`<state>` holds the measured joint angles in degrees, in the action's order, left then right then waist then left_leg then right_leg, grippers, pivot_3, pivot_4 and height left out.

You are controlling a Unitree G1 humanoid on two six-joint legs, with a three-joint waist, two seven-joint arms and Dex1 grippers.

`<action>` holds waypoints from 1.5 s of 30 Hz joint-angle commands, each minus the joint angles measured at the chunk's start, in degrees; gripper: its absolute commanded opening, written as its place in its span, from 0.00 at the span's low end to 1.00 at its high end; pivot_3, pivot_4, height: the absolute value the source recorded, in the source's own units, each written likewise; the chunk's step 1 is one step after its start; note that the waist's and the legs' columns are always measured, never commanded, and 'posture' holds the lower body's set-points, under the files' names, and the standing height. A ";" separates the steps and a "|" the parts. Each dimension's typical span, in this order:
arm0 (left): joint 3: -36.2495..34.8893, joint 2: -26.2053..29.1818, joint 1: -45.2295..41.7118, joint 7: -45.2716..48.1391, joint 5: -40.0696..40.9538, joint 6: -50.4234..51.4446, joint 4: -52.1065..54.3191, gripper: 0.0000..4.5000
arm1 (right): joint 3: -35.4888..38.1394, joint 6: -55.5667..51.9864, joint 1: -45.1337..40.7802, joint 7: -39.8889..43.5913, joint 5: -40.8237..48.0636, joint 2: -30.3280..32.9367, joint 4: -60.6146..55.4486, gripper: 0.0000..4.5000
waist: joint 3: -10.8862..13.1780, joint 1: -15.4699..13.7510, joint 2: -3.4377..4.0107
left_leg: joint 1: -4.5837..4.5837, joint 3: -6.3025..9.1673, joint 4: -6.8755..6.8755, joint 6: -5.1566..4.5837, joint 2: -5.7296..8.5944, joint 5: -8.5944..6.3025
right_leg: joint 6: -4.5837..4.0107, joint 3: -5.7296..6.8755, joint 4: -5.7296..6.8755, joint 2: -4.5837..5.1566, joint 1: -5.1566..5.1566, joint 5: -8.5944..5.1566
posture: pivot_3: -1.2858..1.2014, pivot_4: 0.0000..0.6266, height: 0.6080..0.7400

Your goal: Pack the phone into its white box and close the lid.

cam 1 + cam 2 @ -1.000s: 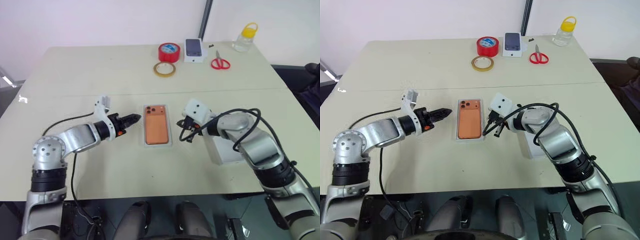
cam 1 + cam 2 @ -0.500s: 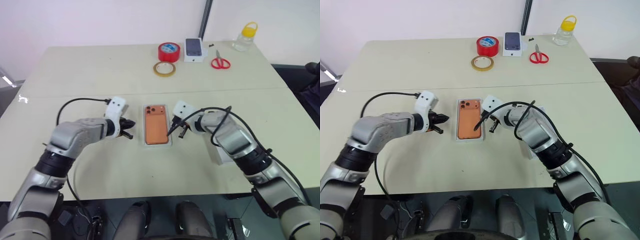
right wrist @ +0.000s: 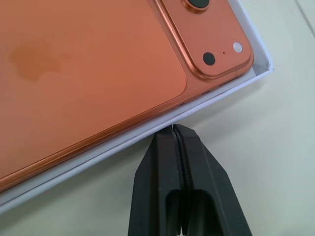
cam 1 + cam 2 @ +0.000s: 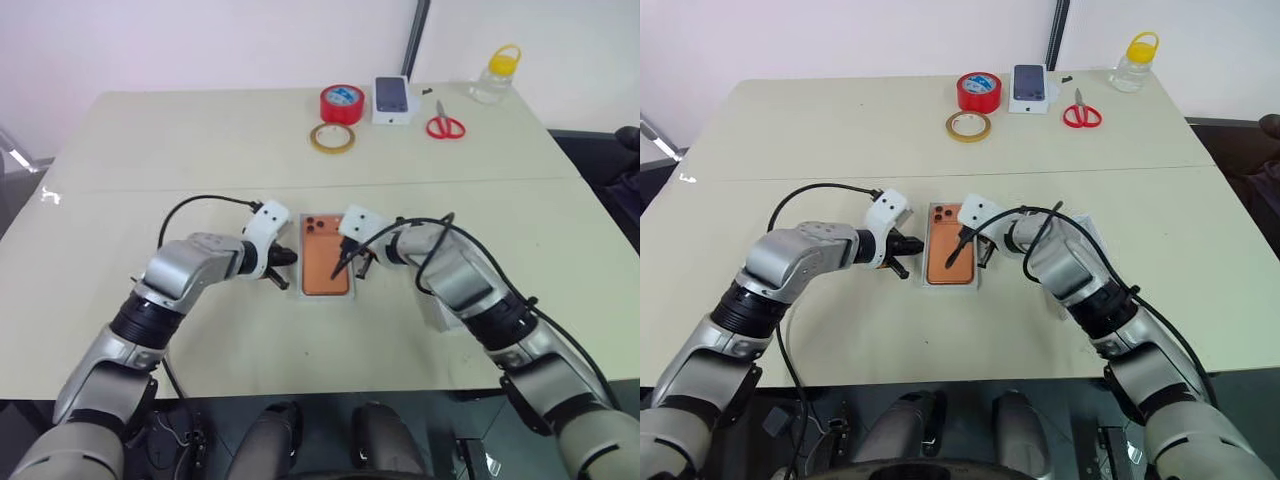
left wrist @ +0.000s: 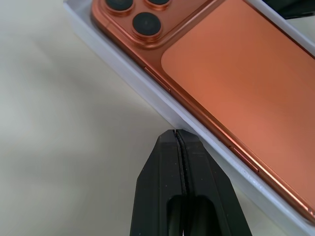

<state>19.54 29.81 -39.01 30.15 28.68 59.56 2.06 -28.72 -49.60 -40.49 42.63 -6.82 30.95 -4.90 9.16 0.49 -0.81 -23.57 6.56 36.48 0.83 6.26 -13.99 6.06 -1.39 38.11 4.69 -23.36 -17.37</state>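
Observation:
The copper-orange phone (image 4: 322, 272) lies camera side up inside the shallow white box (image 5: 123, 61) in the middle of the table. My left gripper (image 5: 177, 133) is shut, and its tip rests against the box's long outer rim on the left side. My right gripper (image 3: 174, 129) is also shut, with its tip at the opposite long rim (image 3: 98, 152) near the phone's camera end. Nothing is held by either one. The white lid (image 4: 437, 308) lies on the table to the right, mostly hidden under my right arm.
At the table's far edge stand a red tape roll (image 4: 341, 103), a yellowish tape ring (image 4: 330, 138), a small white box picturing a dark phone (image 4: 393, 98), red scissors (image 4: 443, 125) and a yellow-capped bottle (image 4: 496, 72).
My left gripper has swung right and rolled over, reaching the box's left rim. The right gripper has come in a little to the right rim. The phone and box have slid slightly to the right.

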 commanded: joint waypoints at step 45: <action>-0.93 -7.24 2.47 9.23 -2.49 3.55 9.20 0.01 | 20.51 -14.70 13.85 9.81 12.28 22.92 -27.85 0.00 | 0.02 0.05 -0.02 | 0.02 0.00 0.30 -0.08 -0.08 -0.05 | 0.01 0.03 0.04 -0.05 0.18 0.00 | 0.52 0.24 1.00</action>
<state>20.71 21.74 -36.91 37.74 25.04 64.46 8.22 -12.07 -63.31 -25.87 51.15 3.06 52.92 -30.27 9.17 0.54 -0.83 -23.55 6.56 36.78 0.74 6.18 -14.05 6.07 -1.36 38.14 4.64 -23.17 -17.38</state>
